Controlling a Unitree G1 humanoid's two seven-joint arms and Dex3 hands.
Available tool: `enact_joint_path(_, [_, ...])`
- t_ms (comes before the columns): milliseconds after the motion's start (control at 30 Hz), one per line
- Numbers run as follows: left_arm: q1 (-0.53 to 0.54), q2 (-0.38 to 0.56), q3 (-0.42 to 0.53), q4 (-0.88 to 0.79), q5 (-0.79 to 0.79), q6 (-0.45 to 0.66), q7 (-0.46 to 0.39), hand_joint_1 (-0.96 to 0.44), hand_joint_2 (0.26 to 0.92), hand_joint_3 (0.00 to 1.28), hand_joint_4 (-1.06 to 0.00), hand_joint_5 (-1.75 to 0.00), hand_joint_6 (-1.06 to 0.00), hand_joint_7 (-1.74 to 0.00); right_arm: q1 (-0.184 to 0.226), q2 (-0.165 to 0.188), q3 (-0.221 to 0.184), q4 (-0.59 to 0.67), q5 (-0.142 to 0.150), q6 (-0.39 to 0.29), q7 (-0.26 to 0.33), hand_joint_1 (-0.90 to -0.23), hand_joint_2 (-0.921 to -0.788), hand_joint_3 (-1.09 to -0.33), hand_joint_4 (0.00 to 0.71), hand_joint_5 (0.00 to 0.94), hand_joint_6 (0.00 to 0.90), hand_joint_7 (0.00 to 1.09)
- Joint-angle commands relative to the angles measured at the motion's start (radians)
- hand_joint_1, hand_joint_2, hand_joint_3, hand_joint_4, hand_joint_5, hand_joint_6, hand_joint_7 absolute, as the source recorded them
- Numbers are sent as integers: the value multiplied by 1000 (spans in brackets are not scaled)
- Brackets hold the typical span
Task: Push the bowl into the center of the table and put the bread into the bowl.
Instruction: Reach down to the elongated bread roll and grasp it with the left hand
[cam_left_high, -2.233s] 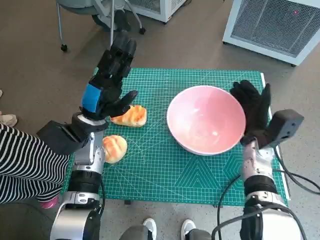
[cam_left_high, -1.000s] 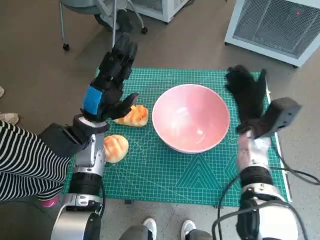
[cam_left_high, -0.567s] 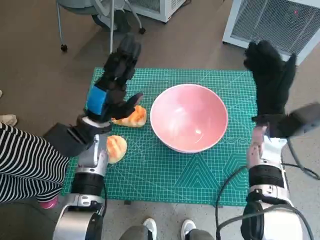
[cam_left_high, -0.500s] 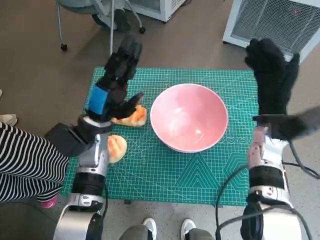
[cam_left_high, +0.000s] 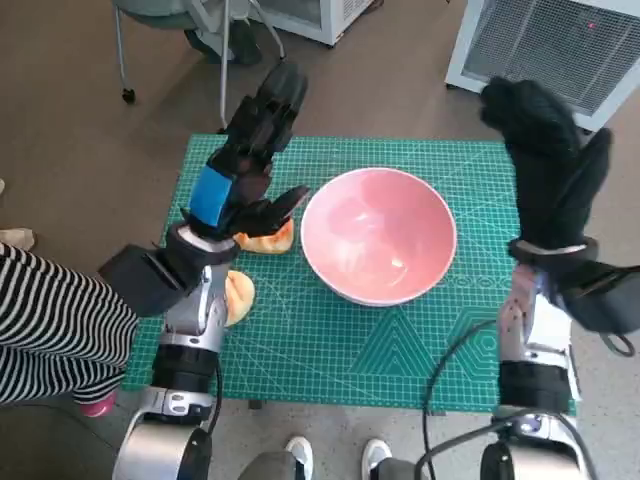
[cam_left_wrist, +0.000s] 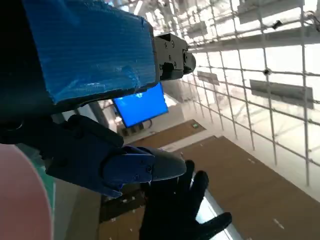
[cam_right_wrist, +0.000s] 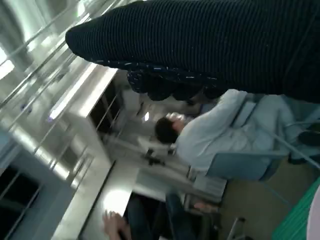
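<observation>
Mid-counter, your round pink bowl (cam_left_high: 379, 234) is sitting; the golden bread rolls (cam_left_high: 264, 239) are lying beside it. Left hand (cam_left_high: 240, 175), fingers spread wide, empty, is hovering; a careless reach risks knocking bread away.

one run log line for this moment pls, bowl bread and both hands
bowl: mid-mat, empty | bread: two pieces on mat, left of bowl | left hand: open, over bread | right hand: raised, open

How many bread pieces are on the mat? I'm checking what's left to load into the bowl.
2. One bread piece lies left of the pink bowl, partly under the left hand; the other bread piece lies nearer the robot, half hidden by the left forearm.
</observation>
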Motion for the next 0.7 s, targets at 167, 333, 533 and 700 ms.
enact_joint_path(167, [-36,15,-15,-42,1,17,-25,-661,921,443,-36,-10,1,-318,37,-15,28,-49,-28,45,-22,-738,-921,-639,164,19,164,280])
enact_joint_path(333, [-44,35,-9,-37,-3,12,-48,-664,921,444,-41,-13,1,-324,38,-11,35,-61,-22,68,-28,-734,-921,-639,171,19,165,284])
enact_joint_path(533, [-47,69,4,-35,-5,3,-71,-678,921,416,-44,-16,1,-333,36,-3,38,-63,-5,81,-25,-724,-921,-639,178,19,164,288])
enact_joint_path(700, [-55,116,16,-12,8,-22,-95,-696,921,404,-47,-19,1,-343,38,2,39,-66,-2,88,-28,-725,-921,-636,182,18,160,289])
